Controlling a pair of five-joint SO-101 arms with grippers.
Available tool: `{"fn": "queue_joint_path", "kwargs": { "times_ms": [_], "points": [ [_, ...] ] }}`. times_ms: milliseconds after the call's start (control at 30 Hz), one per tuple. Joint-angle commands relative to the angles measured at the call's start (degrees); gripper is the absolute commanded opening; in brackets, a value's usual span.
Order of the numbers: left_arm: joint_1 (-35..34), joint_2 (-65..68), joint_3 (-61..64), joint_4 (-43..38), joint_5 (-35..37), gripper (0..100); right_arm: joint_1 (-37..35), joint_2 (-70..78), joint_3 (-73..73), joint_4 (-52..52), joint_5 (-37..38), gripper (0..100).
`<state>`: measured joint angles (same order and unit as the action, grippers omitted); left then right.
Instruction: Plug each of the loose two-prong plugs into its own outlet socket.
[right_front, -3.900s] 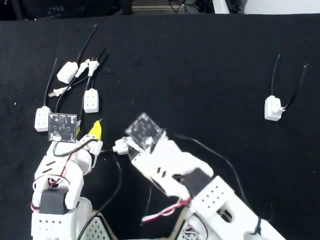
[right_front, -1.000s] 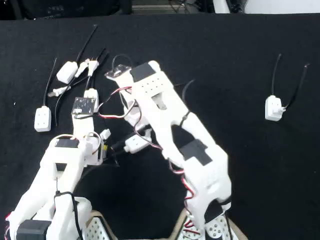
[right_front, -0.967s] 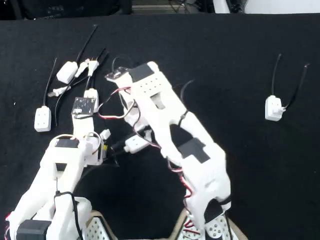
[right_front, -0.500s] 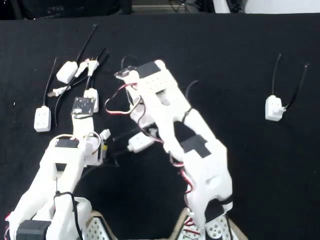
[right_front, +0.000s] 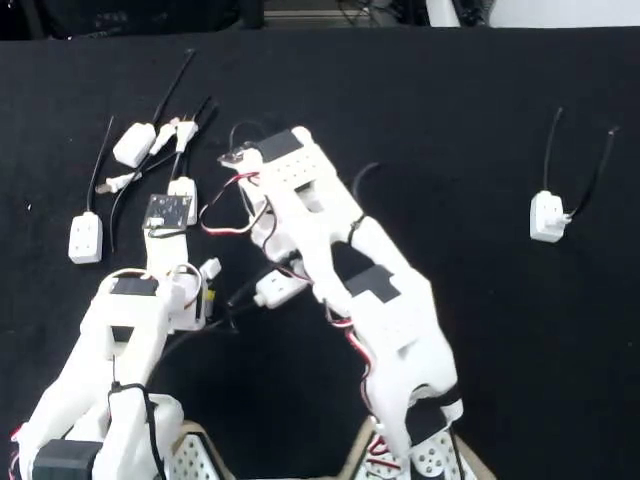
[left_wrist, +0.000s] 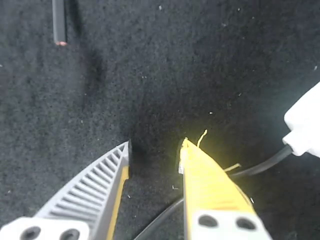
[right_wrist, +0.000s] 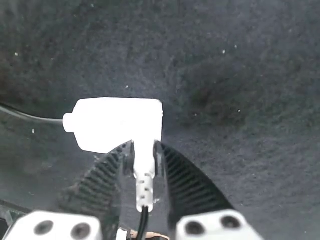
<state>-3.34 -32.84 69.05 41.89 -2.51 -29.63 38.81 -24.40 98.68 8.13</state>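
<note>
A white two-prong plug (right_wrist: 144, 172) is clamped between the right jaws, which are closed on its narrow body just ahead of the ribbed collar. Its front end is pressed against one side of a white socket block (right_wrist: 117, 122); the prongs cannot be seen, so how far they are seated cannot be told. A thin dark lead (right_wrist: 30, 117) is carried away from the nub at the block's far end. In the high view the same socket block (right_front: 271, 291) is seen lying on the black bench (right_front: 450, 100) near its middle front, partly tucked under the right arm (right_front: 330, 230), which is bent over it from the near edge.

The left jaws are held apart, one grey and ribbed, one yellow, with nothing but bare bench and a black lead between them. They are placed just beside the block, not touching it: the block's end is seen at the edge of the left wrist view (left_wrist: 306, 125), and its black lead (left_wrist: 260, 167) is passed under the yellow jaw.

Farther off, at the back left of the bench, three loose sockets (right_front: 85, 238) (right_front: 182, 192) are laid out, with a cluster of loose plugs (right_front: 165, 135) and their short leads behind them. Well apart, at the right side, another socket with a plug against it (right_front: 546, 216) is seen, two leads trailing back from it.
</note>
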Motion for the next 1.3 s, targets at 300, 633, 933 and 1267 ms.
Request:
{"fn": "queue_joint_path", "kwargs": {
  "times_ms": [300, 633, 933, 1267],
  "points": [
    [-0.9, -1.0, -0.2, -0.5, -0.4, 17, -4.4, -28.0, 34.1, -26.4, -1.7, 1.4],
    [-2.1, -1.0, -0.3, -0.5, -0.4, 17, -5.3, -39.2, 35.6, -29.5, 5.1, 29.4],
    [-7.5, -1.0, -1.0, -0.5, -0.3, 17, -4.9, -42.4, 21.8, -17.8, 14.9, 22.2],
    [-8.1, -1.0, -0.9, -0.5, -0.3, 17, -10.7, -52.4, 47.6, -19.8, 38.2, 22.4]
  ]
}}
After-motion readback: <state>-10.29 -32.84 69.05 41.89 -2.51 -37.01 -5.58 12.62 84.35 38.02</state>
